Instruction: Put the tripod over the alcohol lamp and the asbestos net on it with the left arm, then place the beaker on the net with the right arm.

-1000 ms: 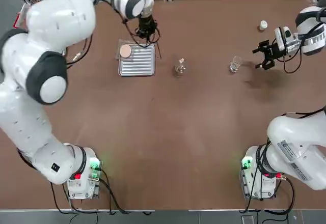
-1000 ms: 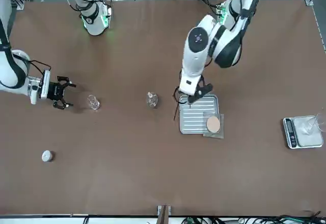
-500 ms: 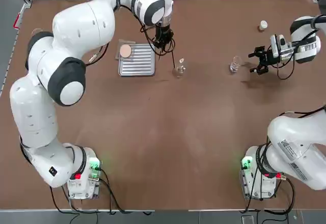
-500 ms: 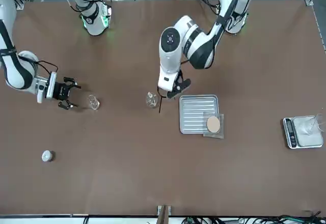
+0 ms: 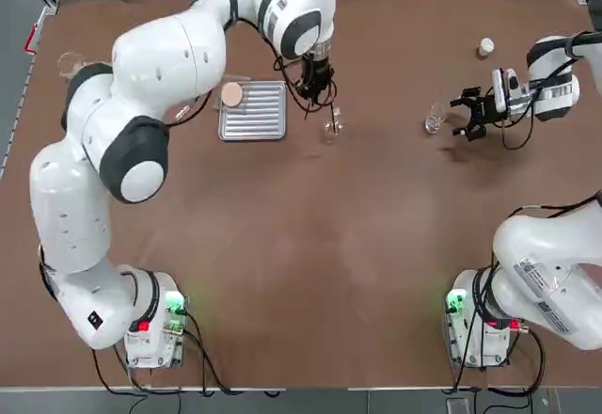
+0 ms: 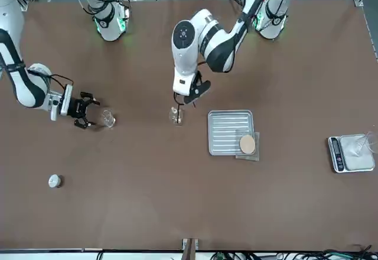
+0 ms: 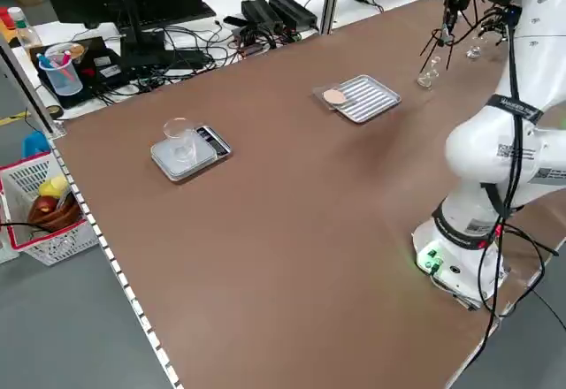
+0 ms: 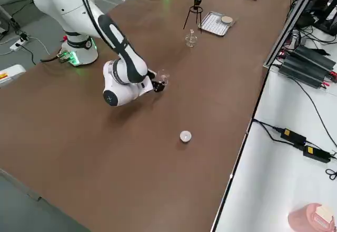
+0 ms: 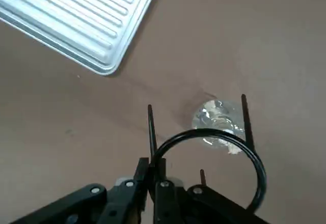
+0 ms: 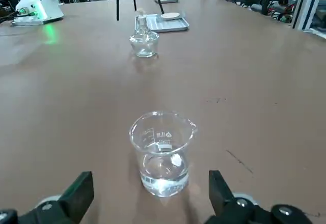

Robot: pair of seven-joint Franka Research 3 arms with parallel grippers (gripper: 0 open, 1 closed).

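My left gripper (image 5: 319,77) is shut on the ring of the black wire tripod (image 9: 210,155) and holds it raised, legs down, just above and beside the small glass alcohol lamp (image 9: 218,121). The lamp (image 5: 331,127) stands on the table right of the ribbed tray. The asbestos net (image 5: 232,94), with its tan disc, lies at the tray's left edge. The clear beaker (image 10: 163,152) stands upright just in front of the spread fingers of my right gripper (image 10: 150,183), which is open and not touching it. From above, the right gripper (image 5: 467,118) sits just right of the beaker (image 5: 435,119).
The ribbed silver tray (image 5: 254,111) lies left of the lamp. The lamp's small white cap stands at the far right. A scale with a wide glass cup (image 6: 351,152) sits at the table's left end. Cables and boxes (image 8: 308,58) line the far edge.
My left gripper has carried the tripod from over the tray rightward to the alcohol lamp. My right gripper has slid left, closer to the beaker, still open.
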